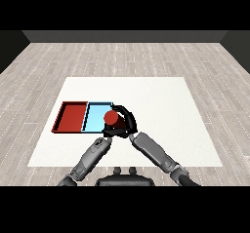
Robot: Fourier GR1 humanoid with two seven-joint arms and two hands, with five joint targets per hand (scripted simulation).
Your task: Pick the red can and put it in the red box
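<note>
Head view looks down across a white rectangular table (pixel 161 125) standing on a grey plank floor (pixel 122 56). Two shallow trays lie side by side at the table's left part, touching along one edge: a red rectangular tray (pixel 71 117) on the outside and a light blue rectangular tray (pixel 95 117) next to it. A small red cylindrical can (pixel 111 117) stands upright, its round flat top facing the camera, plain red with no marking that can be made out. It appears at the right end of the light blue tray, over or just at its right rim; whether it rests on the tray or is lifted cannot be told. The black right hand (pixel 127 122) reaches in from the lower right on its grey forearm and curls round the can, fingers arching over its far side. The black left hand (pixel 108 131) sits just below the can, near the blue tray's near right corner; its fingers are too crowded against the other hand to tell how they stand.
</note>
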